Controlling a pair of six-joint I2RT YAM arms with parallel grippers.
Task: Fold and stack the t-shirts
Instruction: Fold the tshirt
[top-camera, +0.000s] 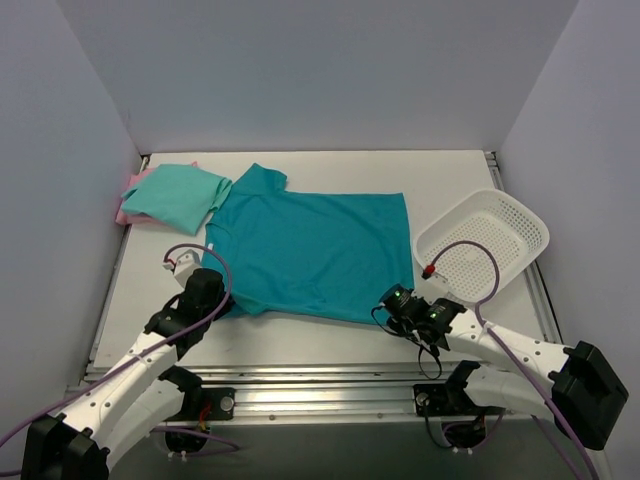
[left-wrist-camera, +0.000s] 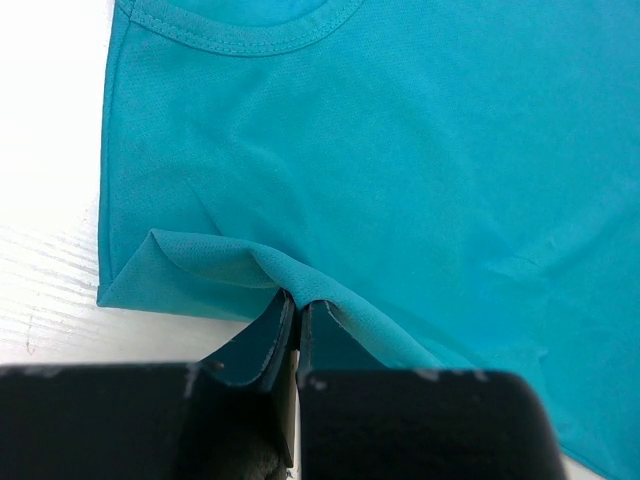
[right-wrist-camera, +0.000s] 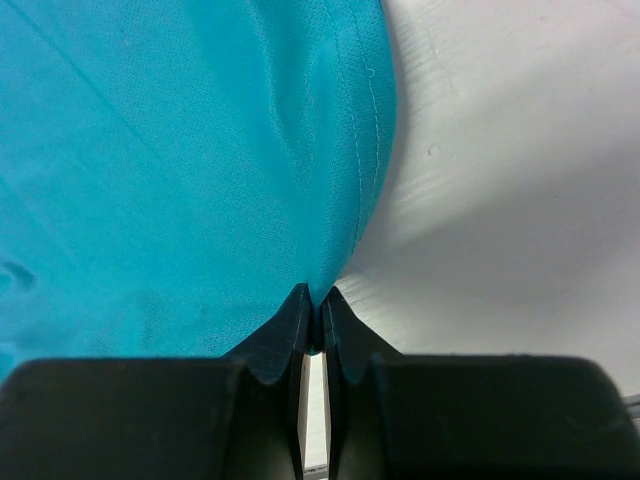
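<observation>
Currently on record, item by item.

Teal t-shirt: spread flat at the middle of the table. Its long axis runs left to right, with the collar end at the left, the hem at the right and one sleeve pointing to the far side. The near long edge lies directly at both tools.

Left gripper: jaws closed, clamping a raised pleat of cloth at the shirt's near-left corner, nearer than the collar seam in its wrist view.

Right gripper: jaws closed, pinching the stitched hem at the near-right corner, with table surface showing to its right.

Governing relation: each arm holds its own end of the same near edge, and the whole body of the shirt lies to the far side of both tools. Judged next step: open both grippers and let that edge go.

Mint t-shirt: folded, far left, resting on the pink t-shirt, just beside the teal sleeve.

Basket: white, perforated, right side, just beside the hem end.
</observation>
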